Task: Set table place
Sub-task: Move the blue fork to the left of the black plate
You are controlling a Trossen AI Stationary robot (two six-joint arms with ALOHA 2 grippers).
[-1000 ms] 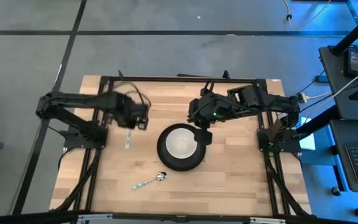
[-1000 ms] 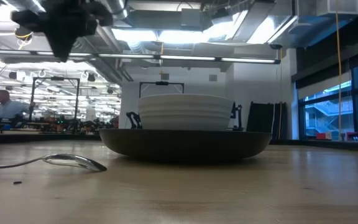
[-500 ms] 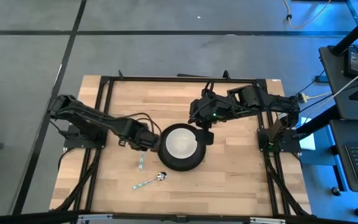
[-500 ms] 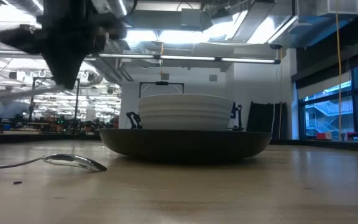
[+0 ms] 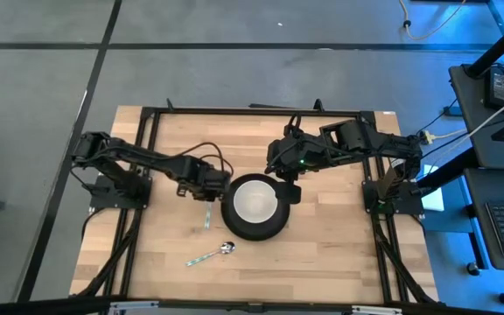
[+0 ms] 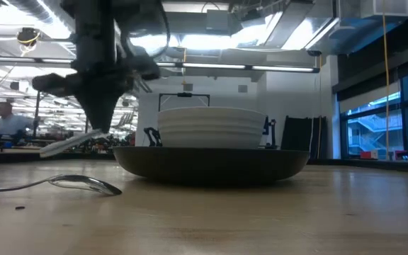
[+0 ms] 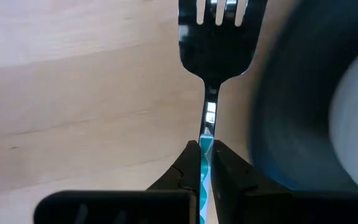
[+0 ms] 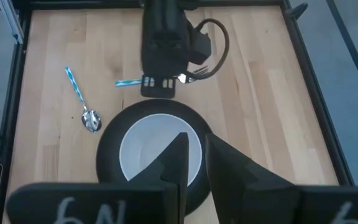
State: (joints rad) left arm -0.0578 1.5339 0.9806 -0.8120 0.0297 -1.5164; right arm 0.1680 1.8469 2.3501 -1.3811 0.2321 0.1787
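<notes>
My left gripper (image 5: 206, 191) is shut on a fork with a teal-striped handle (image 5: 208, 215). It holds the fork just above the table (image 5: 322, 262), close to the left rim of a dark plate (image 5: 234, 229). A white bowl (image 5: 254, 202) sits in the plate. A spoon (image 5: 213, 255) with the same striped handle lies on the table nearer the front edge. My right gripper (image 8: 195, 140) hovers over the plate's far right rim, empty, with only a narrow slit between its fingers. My left gripper pinches the fork's striped handle (image 7: 206, 144) between its two fingers, where the handle meets the metal neck. The fingers come from above, point down and lie across the handle. The fork is about level and clear of the table, its free handle end (image 6: 59, 146) toward the near edge.
Bare wood lies to the left of the plate and along the near edge around the spoon. The black frame rails (image 5: 234, 111) run along the table's far side and past both arm bases. A person (image 6: 2, 117) sits far off in the room behind.
My left gripper has carried the fork from the far left part of the table toward the right, up to the plate's left rim, and has come down closer to the table. The fork has stayed in its hold.
</notes>
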